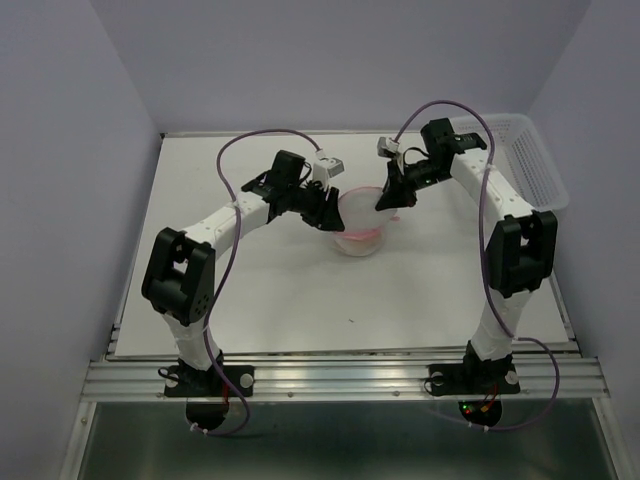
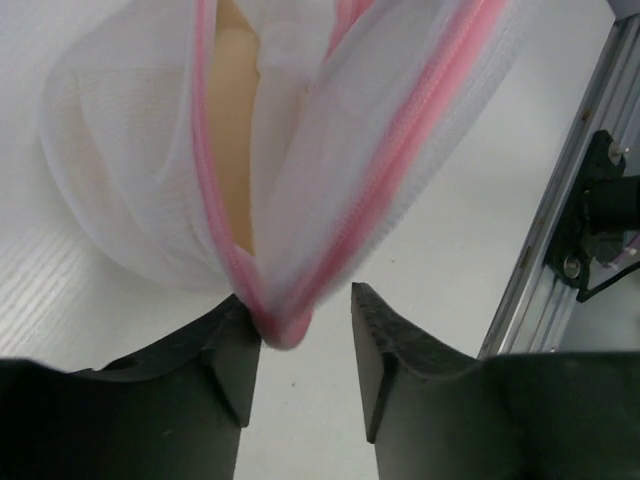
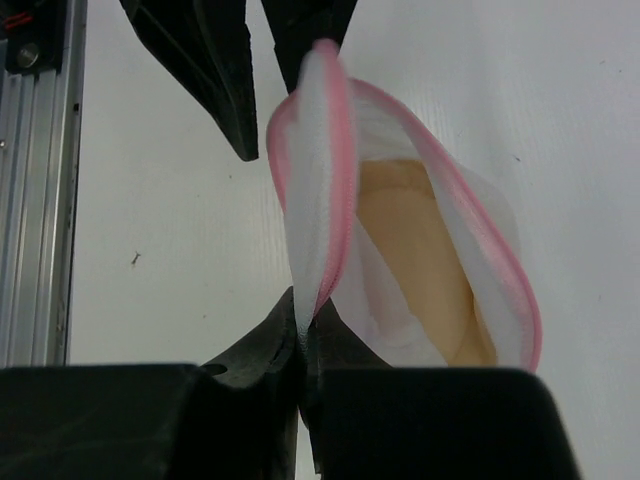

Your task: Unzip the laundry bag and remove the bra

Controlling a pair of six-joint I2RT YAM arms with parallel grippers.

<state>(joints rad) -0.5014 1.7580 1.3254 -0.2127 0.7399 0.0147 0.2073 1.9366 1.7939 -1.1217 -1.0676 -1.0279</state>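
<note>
The laundry bag lies mid-table, its pink zipper rim parted. In the left wrist view the bag gapes and the tan bra shows inside. My left gripper is open; the rim's pink end sits between the jaws, against the left finger. My right gripper is shut on the white edge of one half of the bag and holds it up. The bra shows in the opening there. In the top view the left gripper and right gripper flank the bag.
A white lattice basket stands at the table's far right edge. The left gripper's black fingers show at the top of the right wrist view. An aluminium rail runs along the table's near edge.
</note>
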